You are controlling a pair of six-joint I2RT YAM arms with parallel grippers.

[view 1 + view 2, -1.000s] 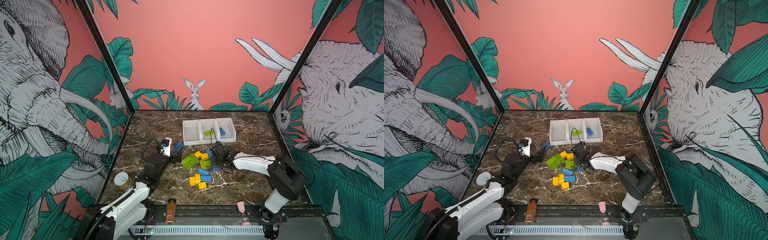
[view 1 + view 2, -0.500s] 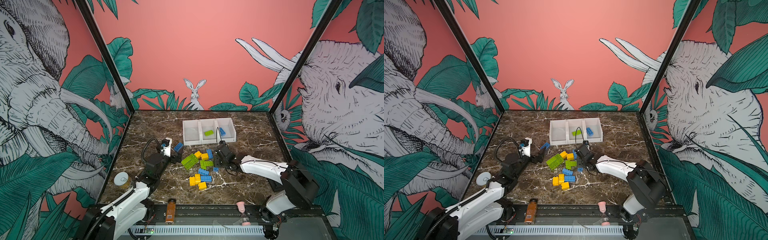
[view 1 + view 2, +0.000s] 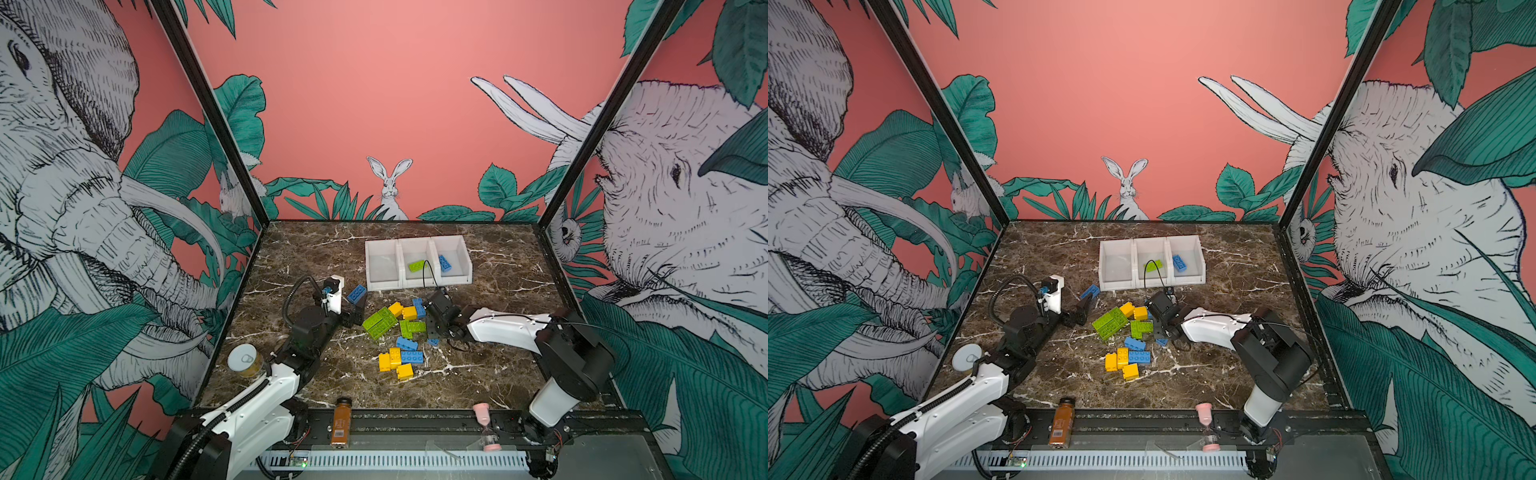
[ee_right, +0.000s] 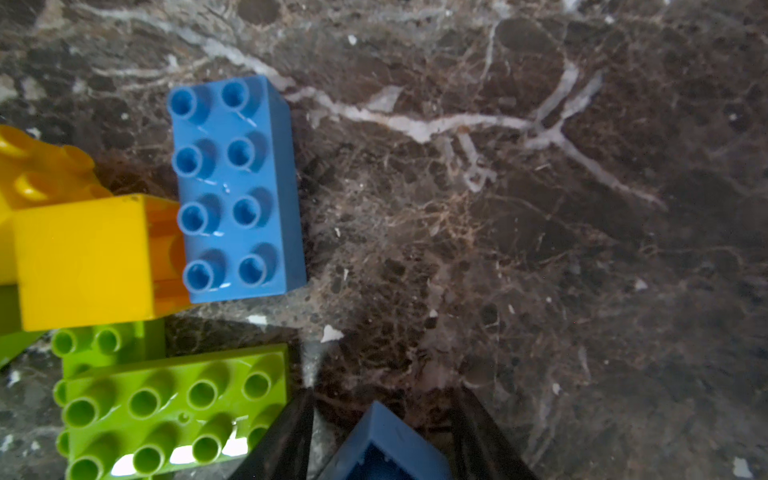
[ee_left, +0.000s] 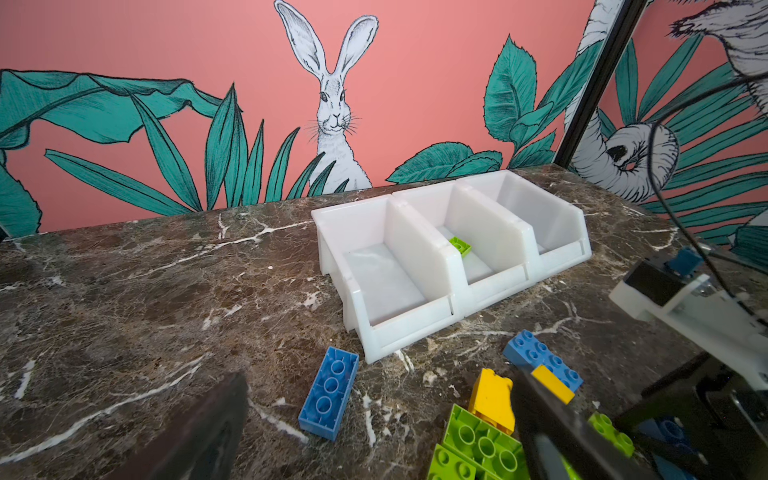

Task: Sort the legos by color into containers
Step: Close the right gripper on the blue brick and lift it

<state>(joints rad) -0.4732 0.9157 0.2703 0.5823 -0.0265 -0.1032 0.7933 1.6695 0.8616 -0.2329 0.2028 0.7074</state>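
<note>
right gripper (image 4: 384, 395) is down at the right edge of the pile (image 3: 397, 328), jaws part-open, straddling small blue brick (image 4: 386, 446). Gap shows on one side, so can't tell if it's clamped. blue bin (image 3: 455, 279) is rightmost of three, straight ahead past the pile. left gripper (image 5: 378, 378) is wide open, empty, farther off.

Our left gripper (image 5: 378, 382) reaches toward one o'clock, jaws spread wide; our right gripper (image 4: 384, 392), out toward ten o'clock, points down, jaws half apart.
</note>
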